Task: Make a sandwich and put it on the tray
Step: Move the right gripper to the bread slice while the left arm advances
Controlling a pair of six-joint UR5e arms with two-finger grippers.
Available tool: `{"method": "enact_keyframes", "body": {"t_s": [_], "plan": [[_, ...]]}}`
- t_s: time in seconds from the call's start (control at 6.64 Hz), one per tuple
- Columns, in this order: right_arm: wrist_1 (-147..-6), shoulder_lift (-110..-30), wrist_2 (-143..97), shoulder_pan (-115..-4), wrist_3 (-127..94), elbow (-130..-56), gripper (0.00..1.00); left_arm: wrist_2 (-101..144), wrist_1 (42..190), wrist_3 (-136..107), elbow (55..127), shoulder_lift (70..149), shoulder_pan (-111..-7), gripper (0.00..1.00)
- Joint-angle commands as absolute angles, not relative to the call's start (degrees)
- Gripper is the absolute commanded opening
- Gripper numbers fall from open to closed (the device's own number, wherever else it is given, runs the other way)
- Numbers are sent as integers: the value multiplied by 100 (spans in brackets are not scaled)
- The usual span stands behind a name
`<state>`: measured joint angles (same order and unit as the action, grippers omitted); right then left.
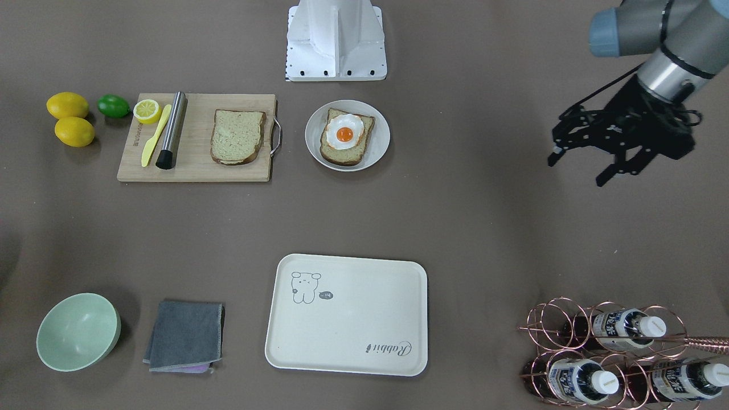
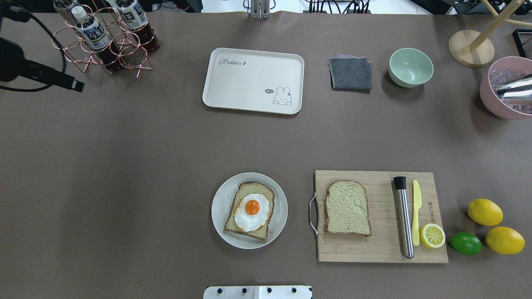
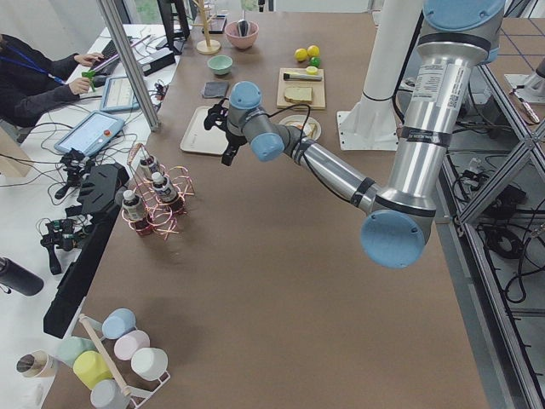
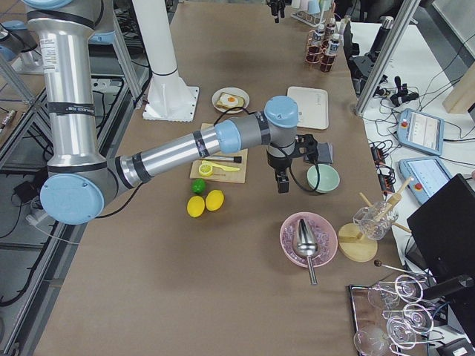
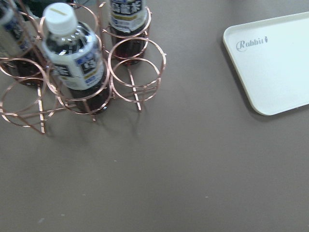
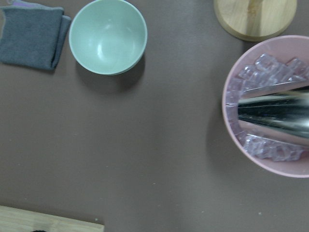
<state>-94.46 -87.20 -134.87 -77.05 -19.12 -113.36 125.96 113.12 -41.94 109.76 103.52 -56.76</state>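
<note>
The sandwich is in two parts. One toast slice [image 1: 331,149] with the fried egg [image 1: 344,132] on it lies on the round plate [image 2: 220,203]. The second toast slice [image 1: 237,136] lies on the wooden cutting board [image 1: 193,165]. The cream tray [image 1: 347,341] with "Rabbit" lettering is empty; it also shows in the overhead view [image 2: 249,79]. My left gripper [image 1: 576,171] hangs open and empty above the table near the bottle rack, far from the food. My right gripper [image 4: 283,178] shows only in the right side view, above the grey cloth and green bowl; it is open and empty.
A copper rack with bottles [image 1: 615,353] stands below my left gripper. A green bowl [image 2: 410,67] and a grey cloth [image 2: 350,74] sit beside the tray. A pink bowl with ice and a scoop [image 2: 507,89], lemons [image 2: 484,211], a lime, a muddler and a yellow knife lie on my right side.
</note>
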Motion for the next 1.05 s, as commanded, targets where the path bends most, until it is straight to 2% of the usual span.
{"method": "enact_keyframes", "body": {"t_s": [0.0,0.45,0.75,0.9], "plan": [[-8638,-8683,-13142,-6755,-3893,-11646,100,11817,11294,-5629,11030,10957,-4549,99],[-7044,-8771,-11967,-4963,-6452,-11654,99,10754,11259,-6510,11013,11232,-3388,99],[-6742,-8771,-11174,-4056,-7528,-11646,98,10301,10297,-6670,11004,11582,-2937,98],[-6741,-8771,-10788,-3547,-7854,-11646,97,10188,10292,-6723,10995,11601,-2875,98]]}}
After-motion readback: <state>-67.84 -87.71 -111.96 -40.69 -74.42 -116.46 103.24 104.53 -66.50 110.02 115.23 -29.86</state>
